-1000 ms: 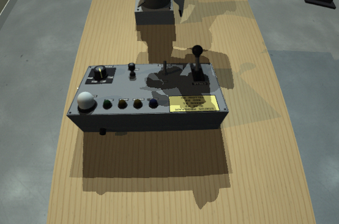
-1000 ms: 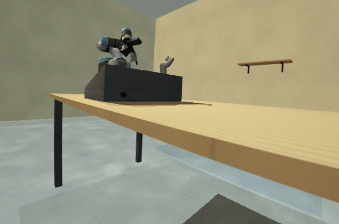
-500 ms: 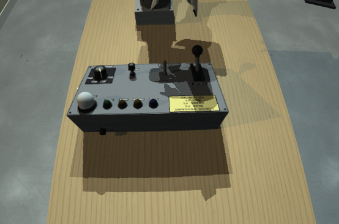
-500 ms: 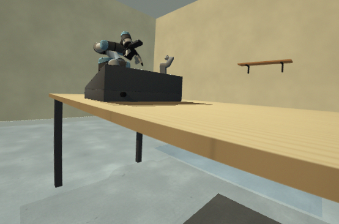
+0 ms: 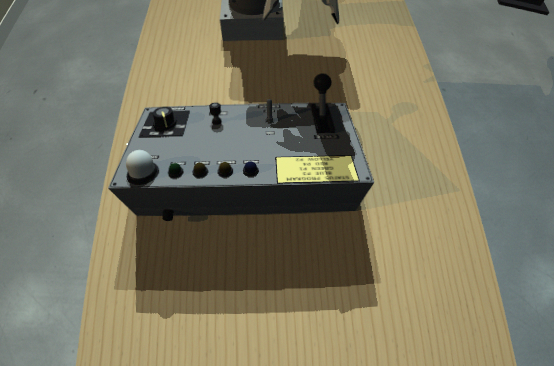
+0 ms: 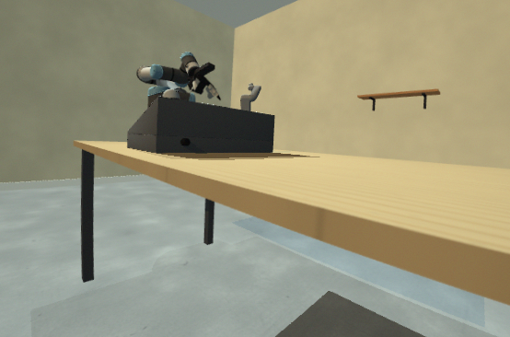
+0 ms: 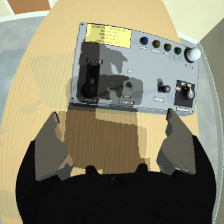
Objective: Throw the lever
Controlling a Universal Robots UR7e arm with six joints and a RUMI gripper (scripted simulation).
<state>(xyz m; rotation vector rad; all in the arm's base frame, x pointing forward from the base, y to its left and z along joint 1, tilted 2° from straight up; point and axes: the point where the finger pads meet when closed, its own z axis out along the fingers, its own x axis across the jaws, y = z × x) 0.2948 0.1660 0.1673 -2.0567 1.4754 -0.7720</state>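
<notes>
Dim light, hard-edged shadows, slight blur

Bare table [image 5: 310, 75] separates the wide-open gripper [image 5: 306, 5] at the top of the frame from the lever [image 5: 322, 84]; a thin toggle [image 5: 269, 111] stands just left.

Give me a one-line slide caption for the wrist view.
Open gripper above the wooden table, short of the console, ball-knob lever untouched.
</notes>
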